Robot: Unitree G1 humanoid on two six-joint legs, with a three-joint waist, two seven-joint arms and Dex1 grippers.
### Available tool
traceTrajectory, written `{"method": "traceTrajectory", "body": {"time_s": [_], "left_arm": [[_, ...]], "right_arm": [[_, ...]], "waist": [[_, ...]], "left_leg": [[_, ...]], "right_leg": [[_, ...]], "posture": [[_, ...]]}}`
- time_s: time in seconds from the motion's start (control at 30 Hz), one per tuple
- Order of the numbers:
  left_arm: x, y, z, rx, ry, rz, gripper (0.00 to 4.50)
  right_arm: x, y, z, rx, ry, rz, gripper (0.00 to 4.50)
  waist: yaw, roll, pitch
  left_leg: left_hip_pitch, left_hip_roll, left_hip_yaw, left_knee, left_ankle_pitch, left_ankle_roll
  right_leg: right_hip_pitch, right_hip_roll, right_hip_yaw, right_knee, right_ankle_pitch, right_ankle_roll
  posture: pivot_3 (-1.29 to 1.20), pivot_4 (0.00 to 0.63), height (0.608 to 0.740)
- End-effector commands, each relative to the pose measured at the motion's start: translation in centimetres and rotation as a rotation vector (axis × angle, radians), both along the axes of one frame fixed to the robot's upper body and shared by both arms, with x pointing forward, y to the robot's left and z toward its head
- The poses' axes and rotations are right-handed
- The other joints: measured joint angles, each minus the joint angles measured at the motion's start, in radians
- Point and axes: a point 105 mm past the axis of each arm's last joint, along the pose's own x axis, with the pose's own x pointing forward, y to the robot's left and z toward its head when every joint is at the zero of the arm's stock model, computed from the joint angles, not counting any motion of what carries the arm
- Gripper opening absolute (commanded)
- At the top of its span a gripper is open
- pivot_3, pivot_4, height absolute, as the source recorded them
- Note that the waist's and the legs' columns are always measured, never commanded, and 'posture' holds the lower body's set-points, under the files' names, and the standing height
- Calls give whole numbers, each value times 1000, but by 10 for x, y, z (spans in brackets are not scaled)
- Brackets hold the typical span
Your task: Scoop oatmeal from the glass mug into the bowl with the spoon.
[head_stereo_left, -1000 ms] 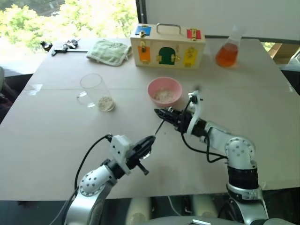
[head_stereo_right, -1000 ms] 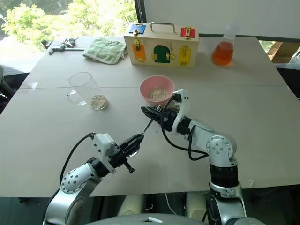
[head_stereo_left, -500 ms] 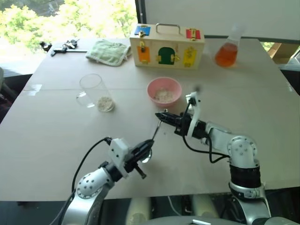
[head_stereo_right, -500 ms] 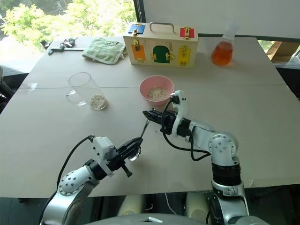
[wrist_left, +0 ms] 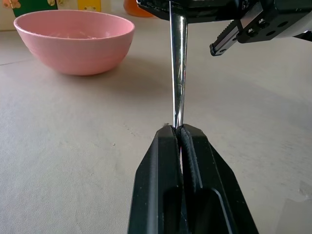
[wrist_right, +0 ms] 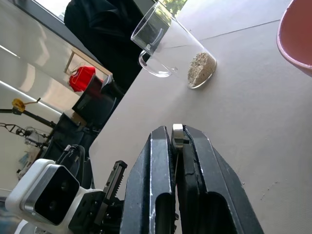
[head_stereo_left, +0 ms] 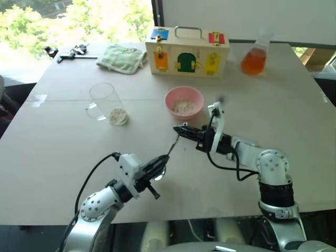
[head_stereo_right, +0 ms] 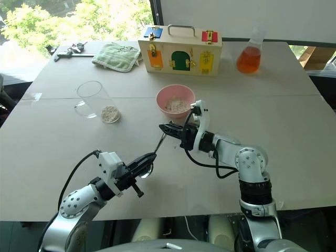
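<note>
Left gripper point(head_stereo_left: 157, 167) clenched on spoon point(head_stereo_left: 172, 148) at bowl end, lower centre of frame; right gripper point(head_stereo_left: 182, 129) clenched on handle tip, centre. Spoon: slim polished steel, stiff, light, likely slippery; best held mid-handle. Pink bowl point(head_stereo_left: 184, 102), smooth, rounded, upper centre, some oatmeal point(head_stereo_left: 183, 107) inside. Glass mug point(head_stereo_left: 106, 103) standing upright, left of centre on bench point(head_stereo_left: 63, 142); clear, fragile, may tip; dry flakes heaped at base.

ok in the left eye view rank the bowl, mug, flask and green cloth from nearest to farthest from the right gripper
1. bowl: just beyond the right gripper, slightly to its right.
2. mug: off to its left, standing upright.
3. flask and green cloth: both at the table's far end, flask far right, cloth far left; too close to call.
</note>
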Motion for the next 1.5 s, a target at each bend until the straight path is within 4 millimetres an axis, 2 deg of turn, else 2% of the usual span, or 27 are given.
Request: {"method": "traceTrajectory", "body": {"time_s": [0.03, 0.17, 0.23, 0.27, 0.33, 0.43, 0.53, 0.6, 0.7, 0.83, 0.97, 1.07, 1.2, 1.5], "left_arm": [[5, 15, 14, -12, -58, 76, 0], [7, 19, 16, -18, -55, 110, 1460], [9, 25, 18, 7, -75, 149, 2336], [10, 27, 19, 11, -76, 157, 2944], [8, 37, 31, -26, -68, 152, 3840], [13, 61, 57, -25, -128, 213, 3840], [24, 98, 85, -37, -220, 389, 3840], [30, 121, 96, -31, -260, 524, 3840], [36, 148, 101, -22, -289, 688, 3840], [40, 162, 100, 18, -304, 774, 3840], [49, 188, 95, 32, -290, 901, 3840], [59, 194, 87, 64, -259, 909, 3840], [70, 191, 77, 83, -210, 871, 3840], [93, 203, 67, 137, -185, 868, 3840]], "right_arm": [[4, -8, 1, -24, -9, -39, 42], [8, -8, 3, -26, -8, -54, 0], [9, -8, 4, -24, -7, -62, 0], [10, -9, 4, -23, -7, -67, 0], [15, -14, 9, -14, -7, -101, 0], [21, -23, 16, 0, -10, -133, 0], [25, -31, 21, 4, -18, -166, 0], [27, -33, 24, 9, -20, -177, 0], [26, -34, 26, 14, -22, -183, 0], [25, -33, 26, 11, -21, -185, 0], [26, -33, 28, 14, -23, -188, 0], [25, -32, 30, 18, -29, -188, 0], [22, -33, 41, 33, -60, -187, 0], [12, -35, 93, 130, -160, -157, 0]], "waist": [[0, 0, 0], [1, 0, 0], [0, 0, 0], [0, 0, 0], [0, 0, 0], [0, 0, 0], [1, 0, 0], [1, 0, 0], [0, 0, 0], [0, 0, 0], [1, 0, 0], [1, 0, 0], [0, 0, 0], [-1, 0, 0]], "left_leg": [[0, 0, 0, 0, 0, 0], [0, 0, 0, 0, 0, 0], [0, 0, 0, 0, 0, 0], [0, 0, 0, 0, 0, 0], [0, 0, 0, 0, 0, 0], [0, 1, 0, 0, 0, -1], [0, 1, -1, 0, 1, -1], [0, 0, 0, 1, 1, -2], [0, -1, 0, 0, 1, -2], [0, -1, 1, 0, 1, -2], [0, -1, 0, 0, 1, -2], [0, -1, 1, 0, 2, -3], [0, -1, 1, 0, 2, -3], [0, 0, 1, 0, 2, -3]], "right_leg": [[0, 0, 0, 0, 0, 0], [0, 0, 0, 0, 0, 0], [0, 0, 0, 0, 0, 0], [0, 0, 0, 0, 0, 0], [0, 0, 0, 0, 0, 0], [0, 0, 0, 1, 0, 0], [0, 0, -1, 1, 0, 0], [0, 0, 0, 1, 0, 0], [0, 0, 0, 0, 0, 0], [0, 0, 0, 0, 0, 0], [0, 0, 0, 1, 0, 0], [0, 1, -1, 1, 0, 0], [0, 0, 0, 0, 0, 0], [-1, 1, 0, 1, 0, 0]], "posture": [[0, 150, 740], [0, 150, 740], [0, 150, 740], [0, 150, 740], [0, 150, 740], [0, 150, 740], [0, 150, 740], [0, 150, 740], [0, 150, 740], [0, 150, 740], [0, 150, 740], [0, 150, 740], [0, 150, 740], [0, 150, 740]]}}
